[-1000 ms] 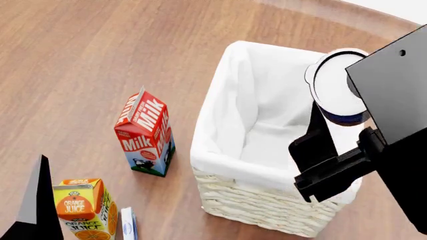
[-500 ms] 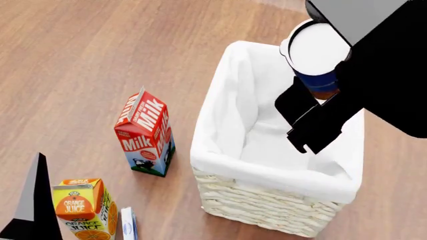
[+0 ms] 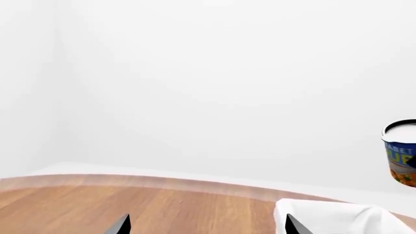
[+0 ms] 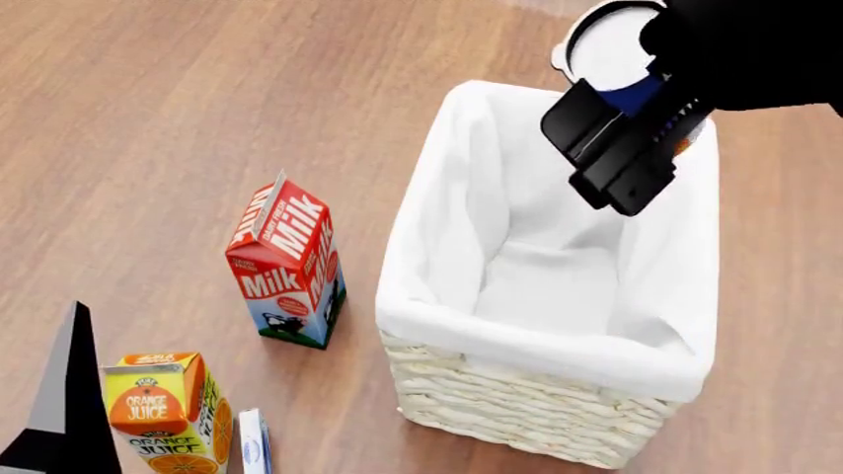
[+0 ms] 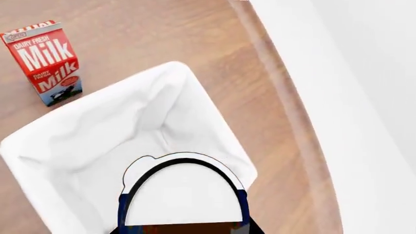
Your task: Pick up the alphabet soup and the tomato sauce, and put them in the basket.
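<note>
Right gripper (image 4: 633,123) clenches alphabet soup (image 4: 609,44) at basket's (image 4: 527,410) one-o'clock rim | Risk: drops outside | Left fingers: cannot tell

Right gripper (image 4: 630,126) raised, jaws clamped; left gripper (image 3: 204,225) low, jaws apart.

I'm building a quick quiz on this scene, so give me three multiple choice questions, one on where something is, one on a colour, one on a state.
1. Where is the alphabet soup?
A. held above the basket's far end
B. lying on the table
C. beside the orange juice

2. What colour is the milk carton mostly?
A. green
B. red
C. black

3. What does the basket hold?
A. two cans
B. a carton
C. nothing visible

Answers: 1 A, the right gripper carries it over the rim. 2 B, red panels. 3 C, only bare white lining shows.
</note>
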